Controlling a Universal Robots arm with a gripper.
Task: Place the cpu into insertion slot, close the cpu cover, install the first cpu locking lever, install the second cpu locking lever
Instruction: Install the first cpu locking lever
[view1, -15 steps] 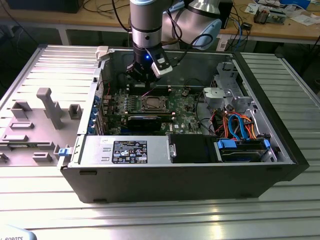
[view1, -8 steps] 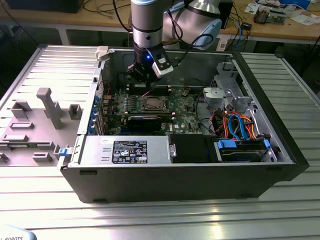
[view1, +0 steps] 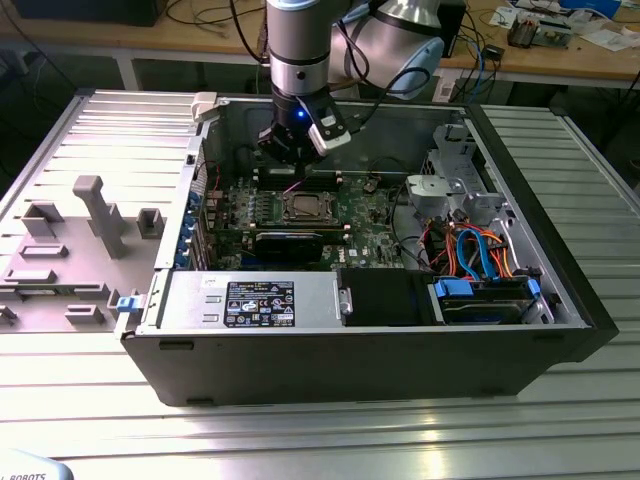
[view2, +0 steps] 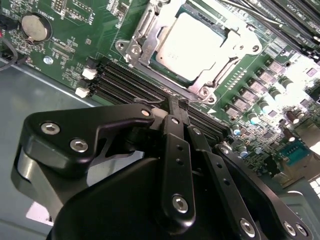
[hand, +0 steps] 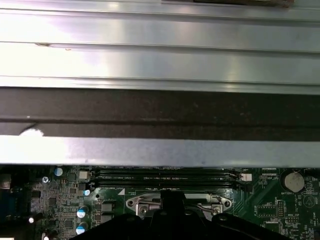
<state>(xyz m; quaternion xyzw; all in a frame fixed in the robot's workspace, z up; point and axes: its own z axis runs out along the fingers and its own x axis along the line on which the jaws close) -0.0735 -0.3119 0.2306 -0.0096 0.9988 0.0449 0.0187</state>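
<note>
Black gripper (view2: 175, 107), fingers pressed together and empty, hovers over the memory slots (view2: 125, 82). Toward one o'clock in the second wrist view, the cpu (view2: 192, 45) sits in its insertion slot (view2: 145, 30), cpu cover (view2: 220, 75) down.

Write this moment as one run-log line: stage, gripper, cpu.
stage: cpu cover closed | gripper: shut, empty, above memory slots | cpu: seated in insertion slot

The gripper (view2: 176, 104), fingers pressed together, hovers over the memory slots (view2: 125, 82) just beside the slot (view2: 139, 44). The cpu (view2: 192, 45) sits inside, the cover (view2: 220, 67) lying flat around it.
</note>
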